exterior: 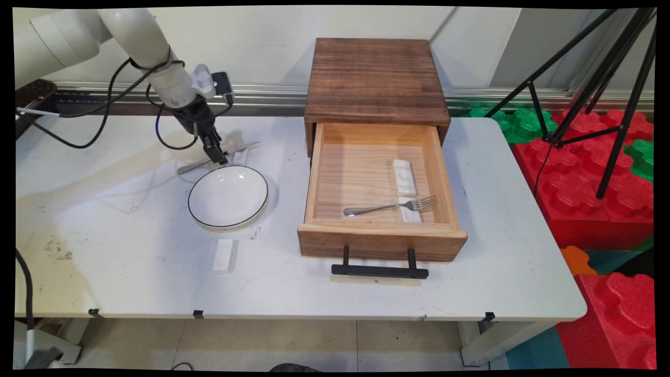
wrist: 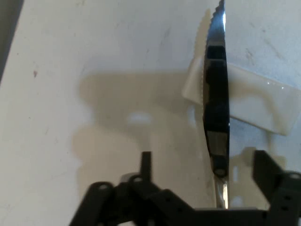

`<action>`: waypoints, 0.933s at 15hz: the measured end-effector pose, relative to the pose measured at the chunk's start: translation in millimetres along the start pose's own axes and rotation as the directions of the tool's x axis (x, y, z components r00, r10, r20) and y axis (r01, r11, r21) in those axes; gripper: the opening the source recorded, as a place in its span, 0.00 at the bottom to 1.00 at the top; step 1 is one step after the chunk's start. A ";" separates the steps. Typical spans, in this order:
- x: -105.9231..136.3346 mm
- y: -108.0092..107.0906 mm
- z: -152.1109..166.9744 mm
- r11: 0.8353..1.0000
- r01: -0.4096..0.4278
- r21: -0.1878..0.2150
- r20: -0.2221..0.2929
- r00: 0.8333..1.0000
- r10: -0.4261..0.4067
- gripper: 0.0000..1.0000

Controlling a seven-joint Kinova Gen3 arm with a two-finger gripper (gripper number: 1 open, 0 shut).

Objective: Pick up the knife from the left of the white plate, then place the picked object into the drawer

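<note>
We see a white table [exterior: 131, 272] carrying, at its far edge right of the middle, a dark wooden drawer cabinet [exterior: 375, 78]; its pale wooden drawer [exterior: 319, 173] is pulled out towards the near edge, with a black bar handle [exterior: 379, 270] at its front; inside the drawer lie two white cutlery rests, one [exterior: 404, 177] towards the back right and another [exterior: 410, 209] near the front right, and a steel fork [exterior: 390, 207] lies across the front one with its tines pointing to the right wall of the drawer; left of the drawer, about midway between the table's far and near edges, stands a white bowl [exterior: 228, 197] with a thin dark rim; nearer the front edge, just beyond the bowl, lies a third white rest [exterior: 224, 255] on the bare tabletop; behind the bowl, towards the far edge, a table knife [exterior: 191, 167] with a serrated blade lies slantwise, its blade propped on a fourth white rest [wrist: 263, 106]; the black gripper [exterior: 216, 153] hangs from the white arm right at this knife, low over the tabletop; in the hand view the jaws stand apart, one finger [wrist: 146, 165] on each side of the knife, the handle running between them, and we cannot tell whether either finger touches it.
</note>
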 end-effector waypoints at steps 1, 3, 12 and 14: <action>-0.1 -0.5 1.1 1.000 0.000 -0.004 0.000 1.000 0.000 0.00; -0.1 -0.9 2.4 1.000 -0.001 -0.011 0.000 1.000 0.001 0.00; -5.1 2.5 4.1 0.999 0.007 -0.040 0.005 1.000 -0.006 0.00; -6.6 4.6 1.4 0.999 0.023 -0.034 0.007 1.000 -0.023 0.00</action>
